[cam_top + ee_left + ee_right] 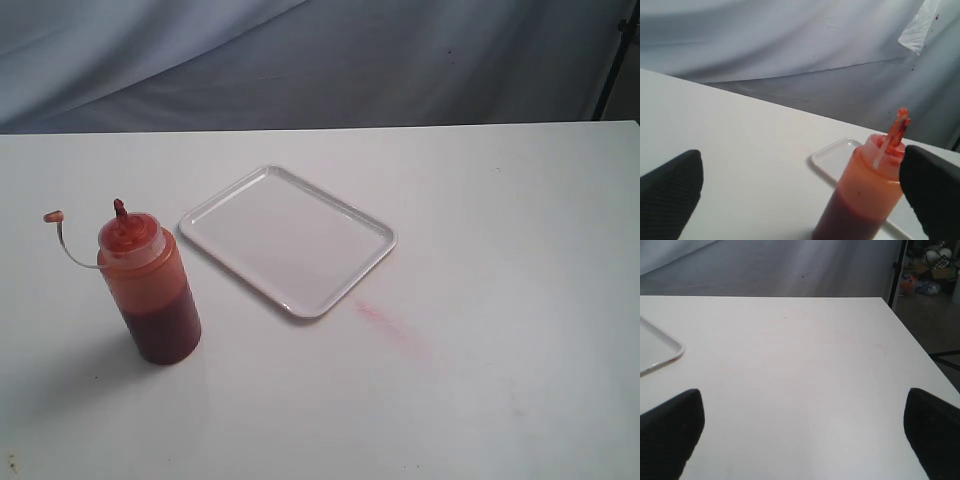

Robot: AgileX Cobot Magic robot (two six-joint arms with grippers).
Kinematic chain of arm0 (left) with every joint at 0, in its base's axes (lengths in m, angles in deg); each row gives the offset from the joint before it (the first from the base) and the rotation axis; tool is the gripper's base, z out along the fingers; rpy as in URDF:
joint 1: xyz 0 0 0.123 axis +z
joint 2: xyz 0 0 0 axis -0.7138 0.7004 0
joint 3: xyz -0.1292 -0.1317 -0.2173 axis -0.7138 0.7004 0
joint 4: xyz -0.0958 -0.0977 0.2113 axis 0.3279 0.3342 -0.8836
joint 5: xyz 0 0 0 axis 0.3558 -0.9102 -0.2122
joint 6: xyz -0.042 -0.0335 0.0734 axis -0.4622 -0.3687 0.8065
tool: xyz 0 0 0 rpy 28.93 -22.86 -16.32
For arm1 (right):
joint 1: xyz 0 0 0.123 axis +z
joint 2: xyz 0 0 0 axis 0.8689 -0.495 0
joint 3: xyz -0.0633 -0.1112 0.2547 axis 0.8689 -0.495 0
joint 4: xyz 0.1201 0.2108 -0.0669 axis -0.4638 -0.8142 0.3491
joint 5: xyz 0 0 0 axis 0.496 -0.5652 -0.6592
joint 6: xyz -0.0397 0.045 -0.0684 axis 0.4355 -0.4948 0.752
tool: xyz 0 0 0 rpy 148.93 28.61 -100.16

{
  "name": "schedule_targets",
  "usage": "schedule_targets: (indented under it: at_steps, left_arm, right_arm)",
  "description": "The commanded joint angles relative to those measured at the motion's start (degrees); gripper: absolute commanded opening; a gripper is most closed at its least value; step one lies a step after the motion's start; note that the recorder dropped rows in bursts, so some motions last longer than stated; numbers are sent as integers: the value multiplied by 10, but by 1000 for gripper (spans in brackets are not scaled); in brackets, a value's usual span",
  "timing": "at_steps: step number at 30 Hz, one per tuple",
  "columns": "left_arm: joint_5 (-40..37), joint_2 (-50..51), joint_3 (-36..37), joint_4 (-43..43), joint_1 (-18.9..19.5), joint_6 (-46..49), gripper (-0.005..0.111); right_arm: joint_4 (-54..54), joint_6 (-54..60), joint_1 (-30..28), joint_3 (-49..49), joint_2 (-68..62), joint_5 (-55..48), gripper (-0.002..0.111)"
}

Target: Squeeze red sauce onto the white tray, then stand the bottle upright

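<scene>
Exterior view, lower left: bottle (150,290) upright on white table (500,330), dark red sauce (165,330) filling lower part, small cap (53,216) out on thin tether toward left edge. Centre of frame: white tray (285,235) lying flat, turned diagonally, near bottle but apart. Just right of tray's lower corner: faint pink smear (385,322) on table. Left gripper (800,165): spread wide, bottle ahead of it, ungripped. Right gripper (802,410): spread wide above table, tray corner at view's edge.
</scene>
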Motion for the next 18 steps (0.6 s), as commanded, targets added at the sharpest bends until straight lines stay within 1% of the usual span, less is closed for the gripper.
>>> schedule_targets:
  at_steps: [1,3,6,12,14,18]
  left_arm:
    - [4,-2,3,97,-4,-11,105]
    - [8,-2,3,124,-4,-11,105]
    - [11,-2,3,124,-4,-11,105]
    - [-1,-2,3,93,-4,-11,103]
    - [-1,-2,3,93,-4,-11,98]
    - [5,-2,3,69,-4,-7,82]
  right_arm:
    - [-3,-2,-4,-2,4,1,105]
    - [-3,-2,-4,-2,4,1,105]
    - [-3,-2,-4,-2,4,1,105]
    - [-3,-2,-4,-2,4,1,105]
    - [-3,-2,-4,-2,4,1,105]
    - [-3,-2,-4,-2,4,1,105]
